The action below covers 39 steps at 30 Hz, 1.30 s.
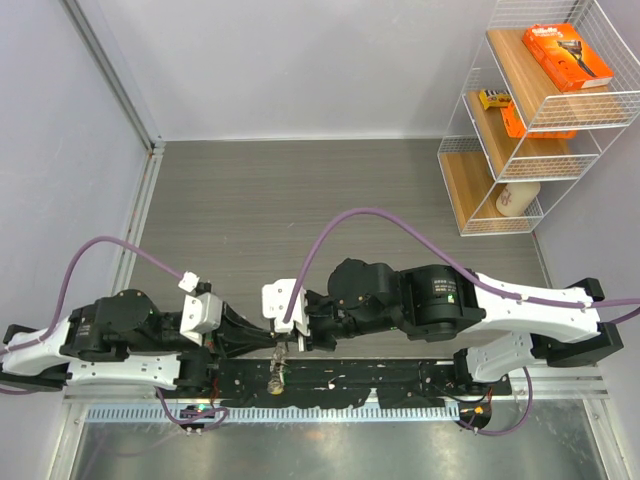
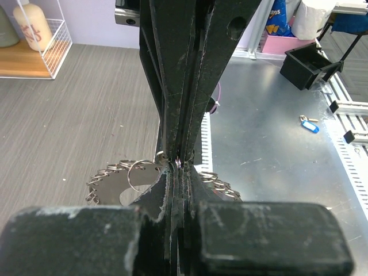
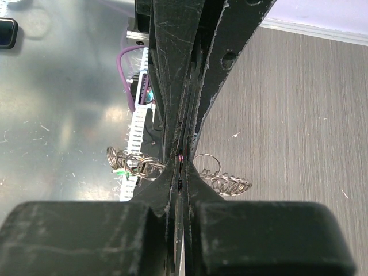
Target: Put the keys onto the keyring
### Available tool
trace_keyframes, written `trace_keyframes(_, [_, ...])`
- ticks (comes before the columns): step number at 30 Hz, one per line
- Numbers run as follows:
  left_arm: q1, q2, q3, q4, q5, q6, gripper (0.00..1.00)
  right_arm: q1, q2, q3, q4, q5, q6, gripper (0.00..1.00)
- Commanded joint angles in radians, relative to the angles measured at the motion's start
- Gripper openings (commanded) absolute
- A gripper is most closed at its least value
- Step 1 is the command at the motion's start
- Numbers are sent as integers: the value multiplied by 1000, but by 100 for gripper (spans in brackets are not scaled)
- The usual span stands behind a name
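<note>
Silver wire keyring (image 2: pixel 115 171) fanned with small silver rings (image 2: pixel 224 185), light, stiff, slippery, apt to swing, at the grey wood-grain table's (image 1: pixel 300 200) near edge, left gripper (image 2: pixel 179 163) and right gripper (image 3: pixel 181 156) both pinched shut on its thin rim, seemingly the surest purchase.

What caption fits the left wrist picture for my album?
The left tool and right tool, both shut, meet tip to tip at the keyring.
</note>
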Motion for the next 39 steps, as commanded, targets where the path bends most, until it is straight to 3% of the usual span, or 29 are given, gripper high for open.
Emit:
trace_keyframes(1, [0, 1, 8, 27, -22, 22, 0, -1, -3, 55, 119, 1, -10, 5])
trace_keyframes(4, [0, -30, -14, 79, -22, 40, 0, -1, -18, 46, 140, -6, -8, 7])
trace_keyframes(13, [0, -105, -94, 252, 41, 80, 0, -1, -150, -95, 264, 26, 12, 28])
trace_keyframes(26, [0, -136, -113, 322, 44, 86, 0, 0, -162, -173, 303, -20, 61, 33])
trace_keyframes(39, [0, -154, -122, 340, 33, 83, 0, 5, -118, -143, 295, -42, 69, 29])
